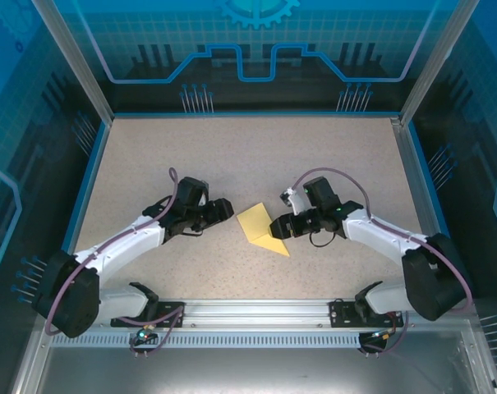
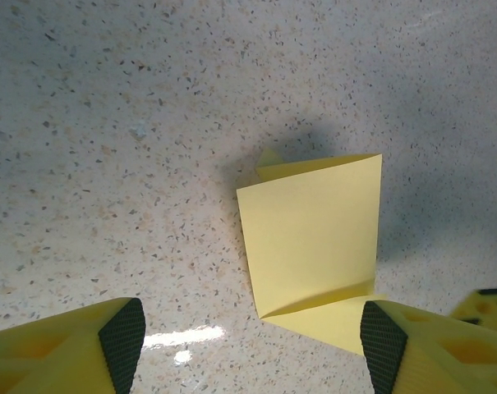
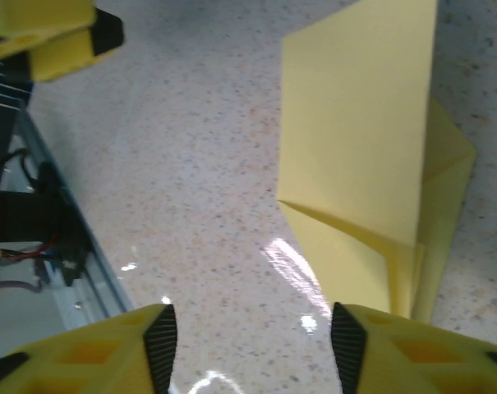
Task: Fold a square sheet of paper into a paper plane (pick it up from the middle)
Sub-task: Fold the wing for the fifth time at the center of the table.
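Top external view: the thin, pale-yellow square sheet of paper [image 1: 263,231] is seen lying partly folded near the middle of the speckled beige desk [image 1: 232,148], between the two arms. The left tool [image 1: 225,209] is held just to the left of the sheet, apart from it. The right tool [image 1: 278,226] is set at the sheet's right edge; whether contact is made there cannot be told from above.

In the left wrist view, the left tool [image 2: 252,345] is shown wide open, with nothing gripped between its yellow, black-padded fingers [image 2: 121,341]. The sheet [image 2: 314,238] lies on the desk ahead, one flap folded over a lower layer, and its near corner is hidden by the right-hand finger.

In the right wrist view, the right tool [image 3: 255,349] is likewise seen open, with bare desk between its pads [image 3: 160,345]. The sheet [image 3: 363,148] is laid ahead and to the right, its near end just beside the right-hand finger. Nothing is held by either tool.
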`<action>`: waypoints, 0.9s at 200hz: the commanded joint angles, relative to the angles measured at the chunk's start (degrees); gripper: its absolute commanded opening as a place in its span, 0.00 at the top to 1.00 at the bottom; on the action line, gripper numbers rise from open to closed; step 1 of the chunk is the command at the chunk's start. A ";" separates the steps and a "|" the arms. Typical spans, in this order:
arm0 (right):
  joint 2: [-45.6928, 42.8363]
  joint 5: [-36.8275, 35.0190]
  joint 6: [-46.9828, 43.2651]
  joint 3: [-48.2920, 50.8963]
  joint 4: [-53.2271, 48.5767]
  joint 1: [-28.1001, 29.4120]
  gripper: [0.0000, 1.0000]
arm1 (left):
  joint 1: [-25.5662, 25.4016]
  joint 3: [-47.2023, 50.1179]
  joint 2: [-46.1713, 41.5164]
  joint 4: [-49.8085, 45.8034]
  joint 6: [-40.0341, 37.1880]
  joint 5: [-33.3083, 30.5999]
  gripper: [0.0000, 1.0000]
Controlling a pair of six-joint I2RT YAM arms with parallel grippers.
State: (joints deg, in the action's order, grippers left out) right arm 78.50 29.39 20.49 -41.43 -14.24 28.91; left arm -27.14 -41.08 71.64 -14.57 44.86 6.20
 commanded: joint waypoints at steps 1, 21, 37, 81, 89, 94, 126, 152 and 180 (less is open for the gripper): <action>1.56 -8.11 -0.32 -1.56 -2.94 0.58 0.32 | 0.37 0.35 1.22 1.13 -0.96 2.39 0.27; 5.85 -5.36 -2.64 -4.35 -3.94 -0.11 0.34 | 0.23 0.34 1.57 0.88 -0.74 2.33 0.27; 10.01 -2.89 -1.54 -5.91 -1.59 -0.12 0.35 | 0.11 0.39 2.08 0.94 -0.62 2.21 0.27; 19.23 -2.40 1.58 -11.23 2.93 -0.34 0.38 | -0.10 -0.57 3.76 0.16 -1.23 2.12 0.27; 20.89 -2.95 1.60 -12.33 2.66 -0.34 0.39 | -0.06 -0.73 4.08 -0.01 -1.32 2.09 0.27; 21.78 -3.11 1.73 -12.87 2.51 -0.34 0.40 | -0.10 -0.84 4.36 -0.07 -1.50 2.11 0.27; 23.56 -1.70 3.62 -13.01 4.93 -0.58 0.50 | -0.11 -2.42 5.51 -1.64 -2.71 2.07 0.27; 23.40 0.48 10.37 -9.79 12.04 -2.00 0.69 | -0.07 -2.69 6.12 -1.54 -2.52 1.84 0.28; 22.10 -1.39 19.19 -4.91 19.46 -2.63 0.81 | -0.10 -3.21 6.86 -1.43 -2.48 2.31 0.28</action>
State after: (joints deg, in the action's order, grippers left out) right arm 101.27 27.59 30.41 -50.41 -2.90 27.16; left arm -27.16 -42.30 77.58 -14.87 43.40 7.38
